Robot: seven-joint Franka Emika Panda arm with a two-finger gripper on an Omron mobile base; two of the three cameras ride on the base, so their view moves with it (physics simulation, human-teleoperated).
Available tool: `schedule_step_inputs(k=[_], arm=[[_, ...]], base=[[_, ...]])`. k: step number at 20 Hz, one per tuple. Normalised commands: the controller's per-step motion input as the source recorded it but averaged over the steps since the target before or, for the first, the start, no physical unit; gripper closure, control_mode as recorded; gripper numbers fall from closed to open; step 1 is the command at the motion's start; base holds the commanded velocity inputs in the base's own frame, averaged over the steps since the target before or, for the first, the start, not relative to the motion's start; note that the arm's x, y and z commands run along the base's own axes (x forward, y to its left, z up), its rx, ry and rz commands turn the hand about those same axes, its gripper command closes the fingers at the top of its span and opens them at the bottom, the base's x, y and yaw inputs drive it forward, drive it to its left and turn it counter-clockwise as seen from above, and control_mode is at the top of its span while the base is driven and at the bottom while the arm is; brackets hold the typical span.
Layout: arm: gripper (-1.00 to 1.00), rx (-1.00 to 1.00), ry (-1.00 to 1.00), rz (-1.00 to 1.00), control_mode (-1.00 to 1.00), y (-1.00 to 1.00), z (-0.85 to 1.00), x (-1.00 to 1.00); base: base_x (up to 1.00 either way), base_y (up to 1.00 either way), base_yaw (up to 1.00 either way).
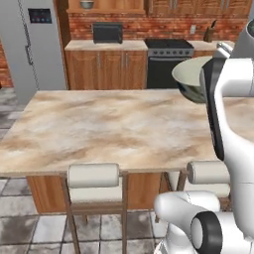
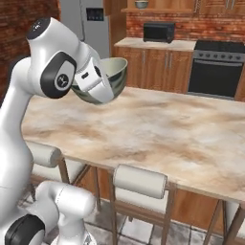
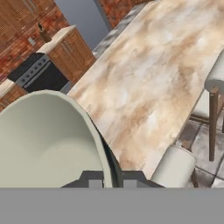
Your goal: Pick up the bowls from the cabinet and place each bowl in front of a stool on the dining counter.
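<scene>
One grey-green bowl (image 2: 106, 80) hangs tilted in the air over the near part of the dining counter (image 2: 167, 129), its pale inside facing up. My gripper (image 3: 109, 177) is shut on its rim, and the cream inside of the bowl (image 3: 43, 140) takes up the hand view's lower left. From the left base view the bowl (image 1: 191, 79) peeks out from behind my arm. A second bowl (image 1: 87, 4) rests on the cabinet (image 1: 106, 7) shelf above the microwave. Below me, a stool (image 1: 93, 176) and another stool (image 1: 208, 172) stand at the counter's near edge.
Along the far wall stand a grey fridge (image 1: 34, 39), a black microwave (image 1: 107, 33) on a narrow worktop, a black stove (image 1: 168, 62) and a knife block (image 1: 211, 32). The marbled counter top (image 1: 109, 129) is bare. Grey floor tiles lie around the stools.
</scene>
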Motion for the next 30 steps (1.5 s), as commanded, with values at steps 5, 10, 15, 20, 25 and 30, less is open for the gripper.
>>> schedule_step_inputs(k=[5,10,15,20,25,30], arm=[[1.00,0.00,0.00,0.00,1.00,0.00,0.00,0.00],[1.00,0.00,0.00,0.00,1.00,0.00,0.00,0.00],[1.00,0.00,0.00,0.00,1.00,0.00,0.00,0.00],[1.00,0.00,0.00,0.00,1.00,0.00,0.00,0.00],[1.00,0.00,0.00,0.00,1.00,0.00,0.00,0.00],[1.00,0.00,0.00,0.00,1.00,0.00,0.00,0.00]], base=[[0.06,-0.84,0.15],[0.07,-0.78,0.05],[0.59,-0.39,0.00],[0.88,0.05,-0.10],[0.90,0.20,-0.17],[0.79,0.12,-0.18]])
